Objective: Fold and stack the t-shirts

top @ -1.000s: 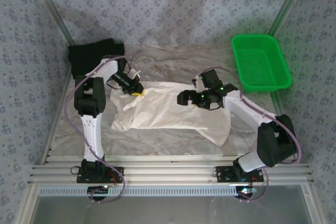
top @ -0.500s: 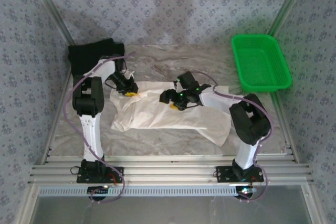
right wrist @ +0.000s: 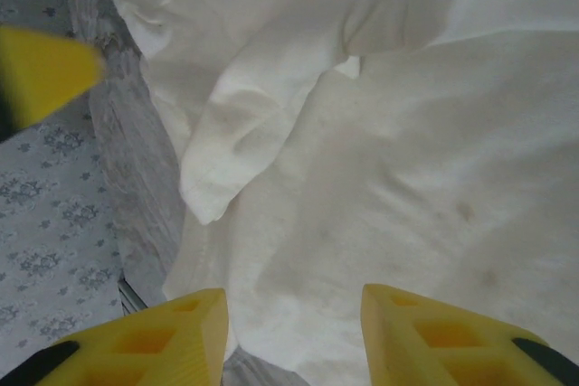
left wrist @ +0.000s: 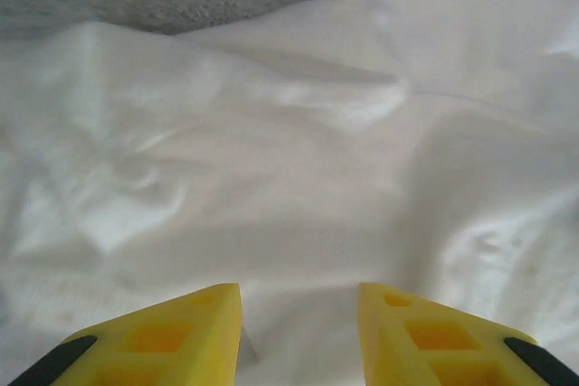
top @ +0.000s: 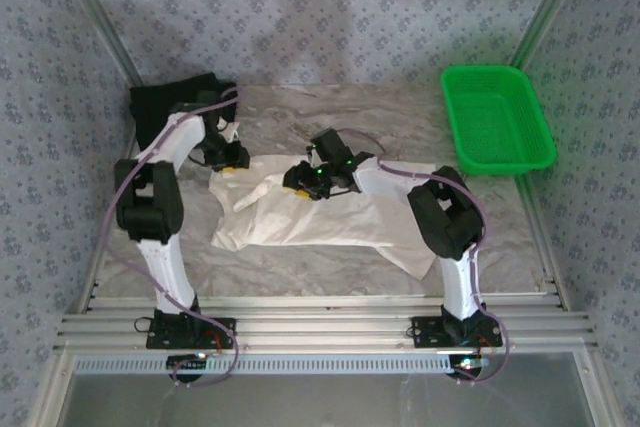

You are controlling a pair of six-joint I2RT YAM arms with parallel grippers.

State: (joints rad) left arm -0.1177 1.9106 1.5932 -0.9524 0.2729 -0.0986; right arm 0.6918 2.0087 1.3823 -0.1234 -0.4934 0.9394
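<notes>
The cream-white t-shirt [top: 330, 217] lies spread and rumpled across the middle of the table, one sleeve [right wrist: 231, 146] folded over near its left end. The black t-shirt [top: 165, 102] is folded in the back left corner. My left gripper [top: 228, 161] hovers at the white shirt's back left edge, and in the left wrist view the left gripper [left wrist: 298, 291] is open over white cloth with nothing between its fingers. My right gripper [top: 300, 182] is over the shirt's upper middle. The right wrist view has the right gripper [right wrist: 294, 296] open above the cloth, gripping nothing.
A green mesh basket [top: 497, 119] stands at the back right. Bare marbled table [top: 330, 117] runs behind the white shirt and along its front [top: 300, 272]. Patterned walls close in the table on three sides.
The right arm has swung left from the shirt's right part to its upper middle, its jaws narrowing. The left gripper has pulled back and left, its jaws opening.
</notes>
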